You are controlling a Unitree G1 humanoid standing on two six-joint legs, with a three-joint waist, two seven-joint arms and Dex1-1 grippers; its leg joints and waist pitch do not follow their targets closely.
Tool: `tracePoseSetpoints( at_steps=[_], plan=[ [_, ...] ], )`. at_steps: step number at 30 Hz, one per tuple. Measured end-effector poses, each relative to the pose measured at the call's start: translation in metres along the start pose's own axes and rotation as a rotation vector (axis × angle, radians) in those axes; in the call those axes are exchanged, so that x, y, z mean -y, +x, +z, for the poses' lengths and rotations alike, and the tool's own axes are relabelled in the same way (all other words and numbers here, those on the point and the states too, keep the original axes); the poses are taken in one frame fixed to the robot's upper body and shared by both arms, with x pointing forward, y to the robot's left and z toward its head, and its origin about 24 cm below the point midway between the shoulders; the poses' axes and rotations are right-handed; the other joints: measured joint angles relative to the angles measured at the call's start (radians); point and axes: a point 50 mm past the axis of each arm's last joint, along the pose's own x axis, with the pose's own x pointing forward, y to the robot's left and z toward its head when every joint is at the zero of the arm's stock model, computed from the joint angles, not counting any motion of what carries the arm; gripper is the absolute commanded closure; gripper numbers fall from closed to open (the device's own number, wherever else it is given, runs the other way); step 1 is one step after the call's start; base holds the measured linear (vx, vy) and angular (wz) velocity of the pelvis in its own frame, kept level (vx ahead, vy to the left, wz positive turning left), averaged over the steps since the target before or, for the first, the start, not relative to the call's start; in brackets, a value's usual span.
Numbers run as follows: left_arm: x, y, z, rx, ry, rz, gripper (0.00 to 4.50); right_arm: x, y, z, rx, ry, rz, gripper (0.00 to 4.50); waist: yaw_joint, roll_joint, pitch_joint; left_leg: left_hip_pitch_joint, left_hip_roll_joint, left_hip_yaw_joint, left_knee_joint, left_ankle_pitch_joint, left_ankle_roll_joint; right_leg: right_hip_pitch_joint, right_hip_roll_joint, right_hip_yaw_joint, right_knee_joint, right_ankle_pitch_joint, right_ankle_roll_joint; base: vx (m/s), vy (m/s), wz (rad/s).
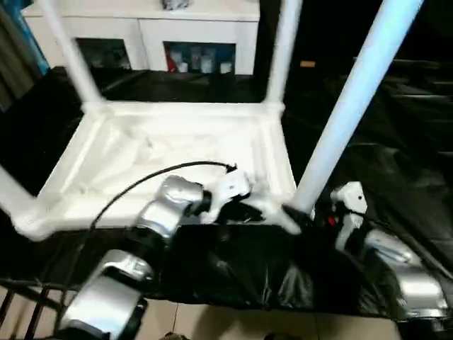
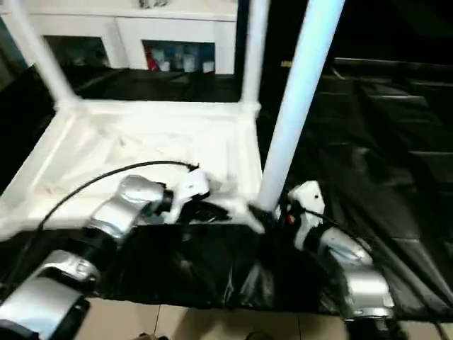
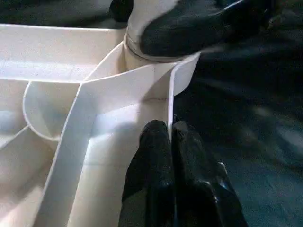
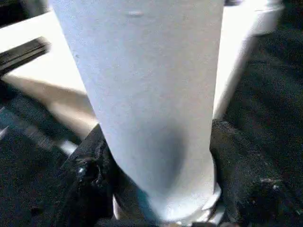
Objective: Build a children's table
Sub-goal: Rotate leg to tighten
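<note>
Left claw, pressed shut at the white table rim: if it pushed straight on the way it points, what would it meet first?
Most likely the rounded corner socket of the upturned white plastic table top, where the right claw wraps the white tubular leg. Depth is uncertain; the left claw straddles the rim.

Head pair high, wrist cameras close

Both eye views look forward and down over the upturned children's table; each wrist view sits close at its near right corner socket.

a white cabinet with glass doors stands behind black sheeting.
</note>
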Motion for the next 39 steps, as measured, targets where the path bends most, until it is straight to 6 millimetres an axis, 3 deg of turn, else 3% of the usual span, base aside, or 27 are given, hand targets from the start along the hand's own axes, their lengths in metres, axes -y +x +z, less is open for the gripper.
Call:
tracePoseSetpoints(
  at_steps=[5,6,8,15,24,30,39],
  plan=[
    [0.0,0.01,0.004,0.003,-0.002,0.089,4.5,-0.004,0.018,0.002,0.038,0.036,-0.194,1.96,-0.013,0.0,-0.001,-0.001,0.0,-0.001,-0.001,0.0,0.0,0.0,0.001,0.0,0.0,0.0,0.001,0.0,0.0,0.0],
    [0.0,0.012,0.005,0.003,0.001,0.096,4.5,-0.004,0.019,0.002,0.044,0.037,-0.213,1.62,-0.013,0.0,-0.002,-0.001,0.0,-0.001,-0.002,0.0,0.0,0.0,0.001,0.0,0.0,-0.001,0.001,0.0,0.0,0.0],
    [0.001,0.013,0.006,0.005,0.008,0.099,4.5,-0.004,0.019,0.002,0.052,0.019,-0.219,1.27,-0.013,0.001,-0.003,-0.002,0.0,-0.001,-0.002,0.0,0.0,0.0,0.001,0.0,0.0,-0.001,0.001,0.0,0.0,0.0],
    [0.005,0.013,0.009,0.017,0.034,0.058,4.5,0.002,0.011,0.006,0.019,-0.064,-0.104,0.68,-0.008,0.004,-0.004,-0.003,0.0,-0.002,-0.006,0.0,0.0,-0.002,0.001,-0.002,0.0,0.002,-0.003,0.0,0.0,0.0],
    [0.006,-0.008,0.001,0.013,0.09,-0.114,4.5,0.0,-0.012,0.01,-0.102,-0.154,0.253,0.68,0.017,0.003,-0.001,-0.003,0.005,-0.002,-0.01,0.002,0.003,-0.005,0.003,-0.006,0.002,0.0,0.0,0.0,0.0,0.0],
    [0.006,-0.016,0.0,-0.007,0.126,-0.214,4.5,0.003,-0.029,0.015,-0.196,-0.178,0.448,0.68,0.022,0.0,0.001,-0.004,0.004,-0.001,-0.005,0.002,0.003,-0.004,0.002,-0.005,0.002,0.0,-0.001,0.0,0.0,0.0],
    [0.008,-0.021,-0.001,-0.022,0.148,-0.313,4.5,0.002,-0.038,0.018,-0.271,-0.145,0.592,1.53,0.042,-0.002,0.002,-0.004,0.005,-0.001,-0.004,0.003,0.005,-0.004,0.002,-0.006,0.003,0.0,-0.001,0.0,0.0,0.0]
  ],
)
